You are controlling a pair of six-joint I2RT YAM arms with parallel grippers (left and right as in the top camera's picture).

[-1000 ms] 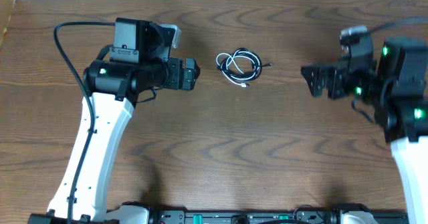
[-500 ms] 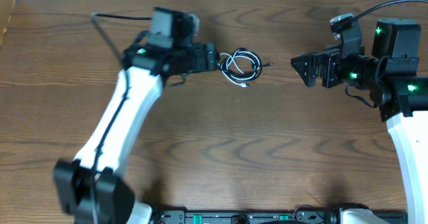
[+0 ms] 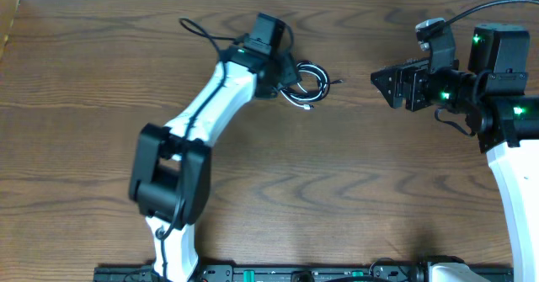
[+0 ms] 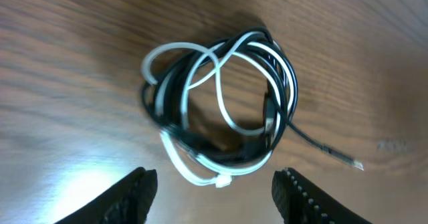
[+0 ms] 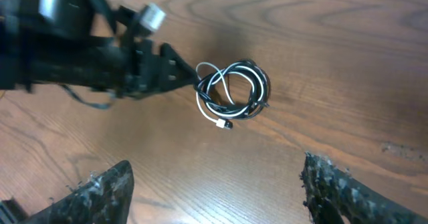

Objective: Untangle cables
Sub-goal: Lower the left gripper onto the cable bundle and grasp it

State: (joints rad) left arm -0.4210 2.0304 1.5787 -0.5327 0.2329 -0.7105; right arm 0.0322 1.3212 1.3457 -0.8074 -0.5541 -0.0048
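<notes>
The white cord (image 4: 179, 157) and the black cord (image 4: 160, 100) are lying wound together in one small coil (image 3: 305, 80) on the worktop (image 3: 354, 189), towards its far middle. A white plug (image 4: 221, 182) is sticking out and a black end (image 4: 334, 154) is trailing aside, while the crossings inside are being blurred beyond telling. The left gripper (image 4: 217, 196) is being held part open at the coil's left edge, only its fingertips being shown, and contact cannot be told. The right gripper (image 5: 221, 190) is being held wide, well apart from the coil, its fingers being cut off at the lower corners.
</notes>
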